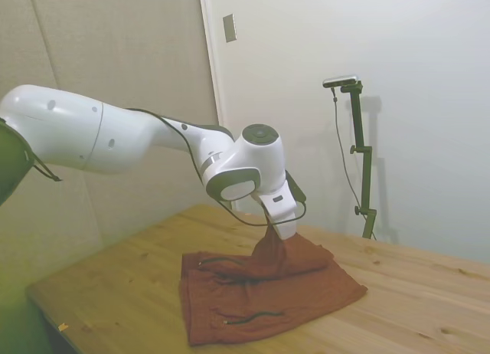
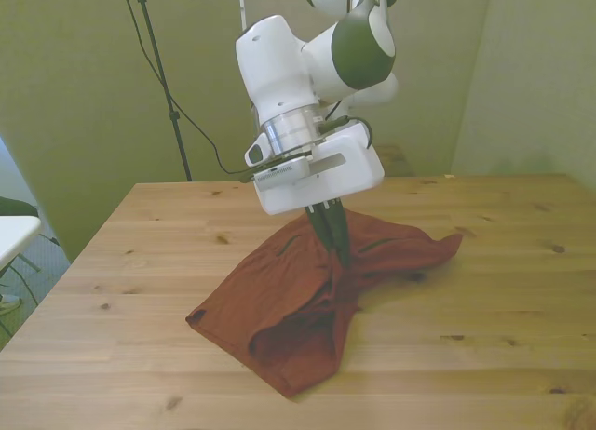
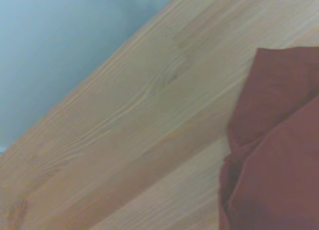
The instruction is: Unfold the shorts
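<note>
The rust-brown shorts [image 1: 268, 296] lie folded on the wooden table [image 1: 413, 300], with a dark pocket zip [image 1: 249, 319] showing near the front edge of the cloth. My gripper [image 2: 337, 248] is tilted over the middle of the shorts [image 2: 279, 309] and is shut on a fold of the cloth, which is pulled up into a peak [image 1: 269, 247] under the fingers. In the wrist view a corner of the shorts [image 3: 279, 155] shows against bare table planks.
The table [image 2: 130, 262] stretches wide on all sides of the shorts. A table edge runs close by in the wrist view, with the wall beyond it.
</note>
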`<action>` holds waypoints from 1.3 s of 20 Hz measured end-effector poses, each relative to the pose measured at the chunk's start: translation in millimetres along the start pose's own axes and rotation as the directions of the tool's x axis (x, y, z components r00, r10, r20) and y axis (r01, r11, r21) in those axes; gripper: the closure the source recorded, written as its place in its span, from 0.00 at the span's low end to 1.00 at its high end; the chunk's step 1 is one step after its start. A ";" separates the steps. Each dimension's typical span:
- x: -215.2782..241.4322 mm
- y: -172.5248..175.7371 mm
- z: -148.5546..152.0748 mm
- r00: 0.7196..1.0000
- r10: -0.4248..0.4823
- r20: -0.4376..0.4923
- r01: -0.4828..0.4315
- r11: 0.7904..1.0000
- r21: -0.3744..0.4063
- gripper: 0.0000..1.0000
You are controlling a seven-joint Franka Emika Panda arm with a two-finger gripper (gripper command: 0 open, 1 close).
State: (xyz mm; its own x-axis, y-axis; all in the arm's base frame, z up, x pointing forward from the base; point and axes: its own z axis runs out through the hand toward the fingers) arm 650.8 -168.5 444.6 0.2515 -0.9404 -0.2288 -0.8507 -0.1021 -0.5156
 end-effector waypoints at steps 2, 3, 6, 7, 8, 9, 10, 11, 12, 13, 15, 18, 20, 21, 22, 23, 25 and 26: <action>3.2 -12.8 6.9 1.000 -0.008 0.019 0.008 1.000 0.004 1.00; 3.8 -19.2 11.5 0.999 -0.013 0.029 0.013 1.000 0.005 1.00; 1.6 -38.1 27.2 0.998 -0.038 0.052 0.037 0.999 0.009 1.00; -0.2 -44.2 33.1 0.997 -0.048 0.060 0.047 0.999 0.010 1.00; -2.7 -50.1 38.9 0.996 -0.057 0.067 0.057 0.998 0.013 1.00; -6.3 -55.5 44.8 0.995 -0.068 0.075 0.067 0.998 0.015 1.00; -11.0 -60.3 50.9 0.993 -0.078 0.084 0.077 0.997 0.015 1.00; -16.3 -65.1 56.3 0.992 -0.089 0.093 0.088 0.996 0.016 1.00; -21.9 -69.6 61.3 0.990 -0.099 0.099 0.098 0.995 0.018 1.00; -27.9 -74.7 65.6 0.988 -0.110 0.104 0.109 0.994 0.021 1.00; -38.9 -83.9 73.3 0.985 -0.129 0.112 0.127 0.992 0.026 1.00; -50.6 -93.8 84.2 0.982 -0.143 0.127 0.141 0.990 0.024 1.00; -55.8 -99.2 90.7 0.980 -0.148 0.136 0.147 0.989 0.021 1.00; -59.2 -101.9 94.2 0.978 -0.151 0.143 0.150 0.989 0.018 1.00; -62.7 -104.6 97.5 0.977 -0.154 0.146 0.153 0.988 0.018 1.00; -66.0 -106.9 100.4 0.977 -0.153 0.147 0.152 0.988 0.017 0.00; -71.3 -109.7 107.4 0.980 -0.133 0.148 0.135 0.991 0.000 0.00; -72.5 -110.8 110.6 0.981 -0.123 0.150 0.125 0.992 -0.008 0.00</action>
State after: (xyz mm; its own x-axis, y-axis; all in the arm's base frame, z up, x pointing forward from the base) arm 777.9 -53.1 427.1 0.4204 -0.8615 -0.2848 -0.8161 -0.2218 -0.5336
